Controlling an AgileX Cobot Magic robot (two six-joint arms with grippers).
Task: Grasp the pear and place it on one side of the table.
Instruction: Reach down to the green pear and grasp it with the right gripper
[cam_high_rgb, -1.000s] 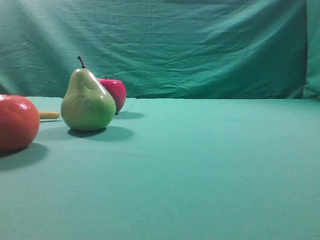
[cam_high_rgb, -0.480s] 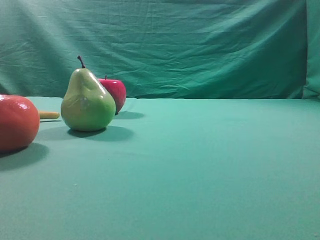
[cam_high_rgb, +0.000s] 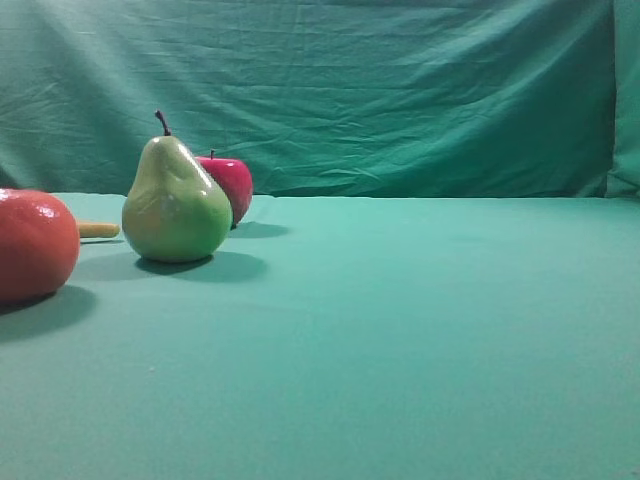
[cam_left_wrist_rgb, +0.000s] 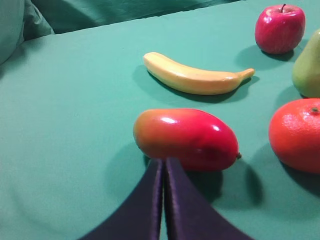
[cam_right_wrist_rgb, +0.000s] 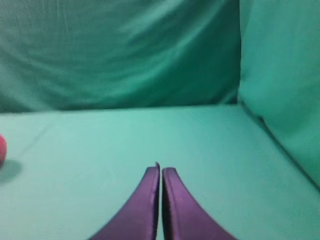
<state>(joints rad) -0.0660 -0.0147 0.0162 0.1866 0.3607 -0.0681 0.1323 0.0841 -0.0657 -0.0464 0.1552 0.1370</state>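
No change past second: pear (cam_high_rgb: 176, 205) upright, untouched on table (cam_high_rgb: 420, 330); left gripper (cam_left_wrist_rgb: 164, 165), right gripper (cam_right_wrist_rgb: 161, 172) both clenched empty; grasp unstarted.

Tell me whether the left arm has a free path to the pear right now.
Probably not straight ahead: the left gripper, jaws shut, faces the mango, while the pear stands beyond the orange, so it must swing around.

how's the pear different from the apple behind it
The pear is yellow-green; the apple is red. The pear is taller, narrowing to a slim top, while the apple is round and squat. The pear stands nearer the exterior camera and partly hides the apple. Both are glossy, upright on the table, each with a thin dark stem.
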